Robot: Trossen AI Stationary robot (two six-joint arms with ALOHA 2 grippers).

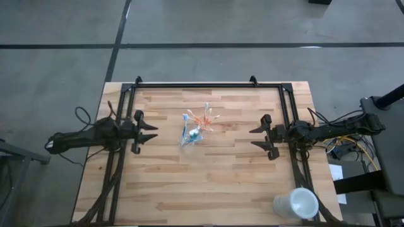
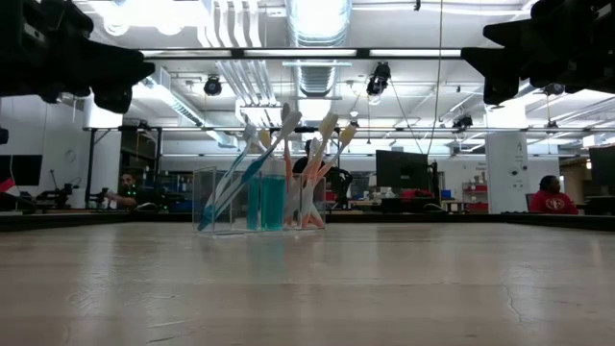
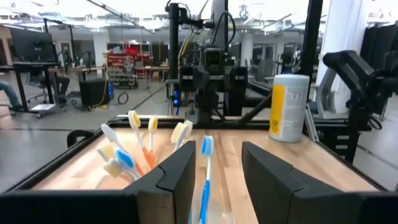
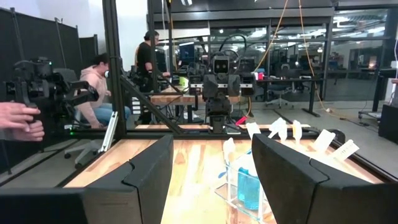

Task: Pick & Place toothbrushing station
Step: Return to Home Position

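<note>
A small clear plastic cup [image 1: 192, 135] stands upright on its base at the middle of the wooden table, with several thin toothbrushes [image 1: 206, 119] leaning in it, heads up, and a small blue tube [image 2: 272, 201] inside. It also shows in the right wrist view [image 4: 249, 186]. The toothbrushes show in the left wrist view [image 3: 146, 146]. My left gripper [image 1: 150, 132] is open, left of the cup and above the table. My right gripper [image 1: 257, 137] is open, right of the cup. Both touch nothing.
A white and yellow canister stands at the table's near right corner. It also shows in the left wrist view. A black frame [image 1: 208, 85] runs along the table's far edge and sides. People sit in the room beyond.
</note>
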